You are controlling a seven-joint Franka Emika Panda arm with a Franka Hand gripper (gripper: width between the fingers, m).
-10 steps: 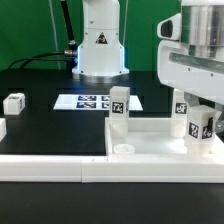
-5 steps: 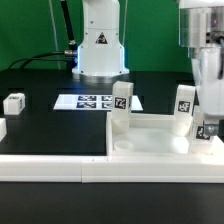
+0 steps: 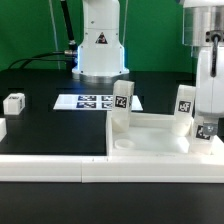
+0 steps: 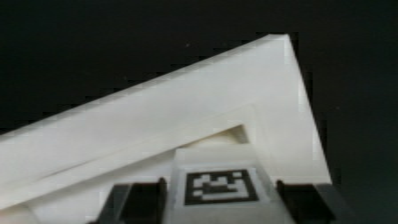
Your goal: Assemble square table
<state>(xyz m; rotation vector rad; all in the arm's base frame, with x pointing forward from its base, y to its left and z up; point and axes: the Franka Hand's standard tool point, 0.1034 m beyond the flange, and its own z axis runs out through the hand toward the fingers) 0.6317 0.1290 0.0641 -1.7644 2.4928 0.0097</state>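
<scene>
**Jaws Clamped on One Leg at the Tabletop's Corner**

Jaws of the gripper (image 3: 206,128) stand to either side of a tagged leg (image 4: 221,186), which sits between the two dark fingers (image 4: 125,200) in the wrist view, so the grasp looks clenched on it. Just beyond the jaws runs the white corner of the tabletop (image 3: 160,146), which is tipped up slightly beneath them against the border rail (image 3: 60,168).

Four legs show in the exterior view. One is in the jaws. A second leg (image 3: 184,103) stands just beside them. A third leg (image 3: 120,103) stands upright well away across the slab. A fourth leg (image 3: 13,102) lies farthest off on the black table (image 3: 50,130). One marker board (image 3: 90,101) lies flat beyond the slab.
</scene>
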